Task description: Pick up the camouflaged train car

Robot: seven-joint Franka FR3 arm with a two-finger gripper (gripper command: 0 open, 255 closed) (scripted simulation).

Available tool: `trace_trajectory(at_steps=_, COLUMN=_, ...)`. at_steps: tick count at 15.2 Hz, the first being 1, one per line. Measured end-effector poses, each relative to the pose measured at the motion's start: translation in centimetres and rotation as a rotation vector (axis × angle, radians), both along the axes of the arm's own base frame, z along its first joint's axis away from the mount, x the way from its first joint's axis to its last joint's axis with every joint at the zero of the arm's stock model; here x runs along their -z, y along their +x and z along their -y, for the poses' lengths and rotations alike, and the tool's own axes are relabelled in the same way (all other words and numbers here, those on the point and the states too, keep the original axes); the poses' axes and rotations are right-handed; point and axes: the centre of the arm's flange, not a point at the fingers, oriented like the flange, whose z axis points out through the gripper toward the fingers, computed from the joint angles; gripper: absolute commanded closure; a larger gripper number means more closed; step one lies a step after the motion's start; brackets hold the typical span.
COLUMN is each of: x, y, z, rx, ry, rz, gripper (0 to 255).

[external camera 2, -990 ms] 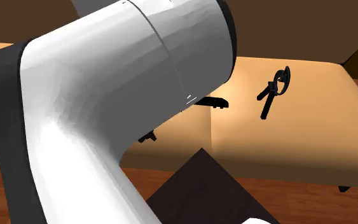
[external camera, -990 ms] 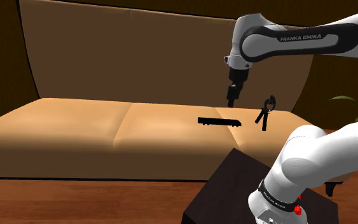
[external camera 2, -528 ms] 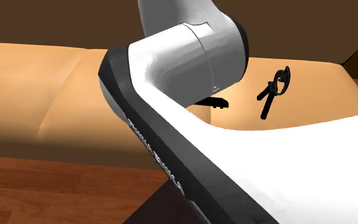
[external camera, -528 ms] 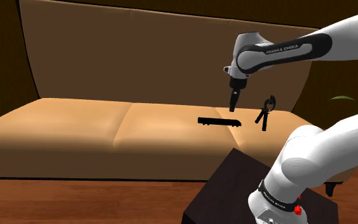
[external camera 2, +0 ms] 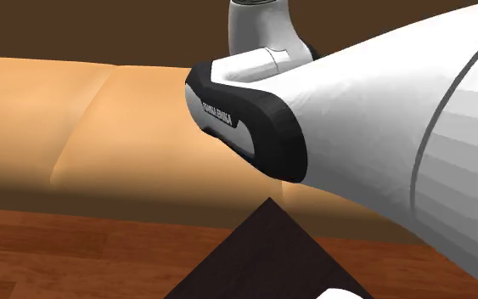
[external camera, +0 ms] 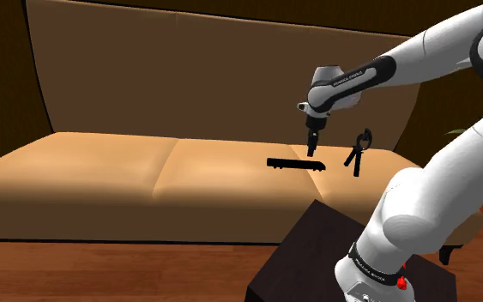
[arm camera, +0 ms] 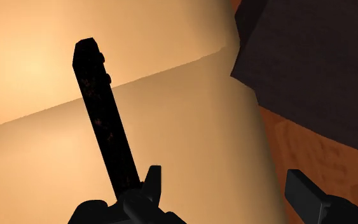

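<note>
Sofa (external camera: 102, 163): tan, high back, long seat. All places below are given from it.

Train car (external camera: 296, 163): lies flat on the sofa seat, toward the end nearest the stand, lengthwise along the seat. It reads black from the shoulder view. In the wrist view the train car (arm camera: 104, 124) is a long dark bar with faint reddish flecks. A line in the seat passes under it; I cannot tell if that is a seam or a shadow's edge.

Gripper (external camera: 311, 152): pointing down over the sofa seat, close above the car's end nearest the sofa's stand-side arm. In the wrist view the gripper (arm camera: 228, 188) is spread wide, with bare seat between the fingers (arm camera: 151, 183). The car's near end sits just outside one finger, not between the two. Nothing is pinched.

Black clamp-like tool (external camera: 359, 152): on the same seat, farther toward the stand-side end, apart from the car.

Arm (external camera: 419, 51): white with dark joints, reaching over the sofa seat. The dark band on the arm (external camera 2: 228, 119) carries white lettering, "FRANKA EMIKA". The same mark on the link above the gripper is too small to read from the shoulder view.

Stand (external camera: 312, 253): dark box in front of the sofa, on a reddish wooden floor (external camera 2: 59, 246). The arm's base ring has small white print, unreadable, with a red spot beside it.
</note>
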Motion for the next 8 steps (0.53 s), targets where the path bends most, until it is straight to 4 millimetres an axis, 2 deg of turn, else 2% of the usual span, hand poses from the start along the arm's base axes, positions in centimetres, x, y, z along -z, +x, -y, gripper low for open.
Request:
trace_trajectory(at_steps=5, x=4.3, y=1.9, z=4.5, rx=-0.099, ry=0.027, rz=0.002, gripper=0)
trace_trajectory(at_steps=8, x=7.3, y=4.0, z=6.9, rx=-0.16, ry=0.039, rz=0.002, gripper=0)
